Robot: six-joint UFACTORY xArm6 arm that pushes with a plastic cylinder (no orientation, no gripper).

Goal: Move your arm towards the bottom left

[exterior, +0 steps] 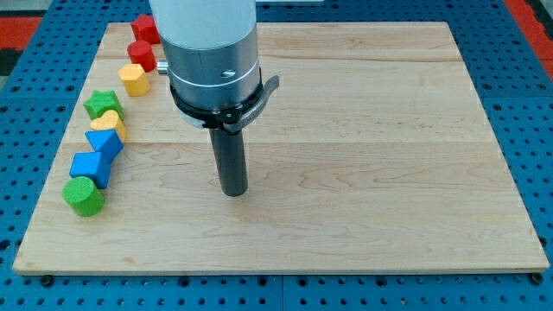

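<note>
My tip (233, 192) rests on the wooden board (363, 173) a little left of the middle. A column of blocks runs down the view's left edge, well left of the tip: a red block (144, 28) at the top, a red cylinder (141, 54), a yellow block (133, 79), a green block (103, 104), a yellow block (110, 123), a blue triangular block (104, 143), a blue cube (90, 168) and a green cylinder (83, 196) at the bottom. The tip touches none of them.
The board lies on a blue perforated table (26, 130). The arm's grey body (210, 60) hides part of the board's top left area.
</note>
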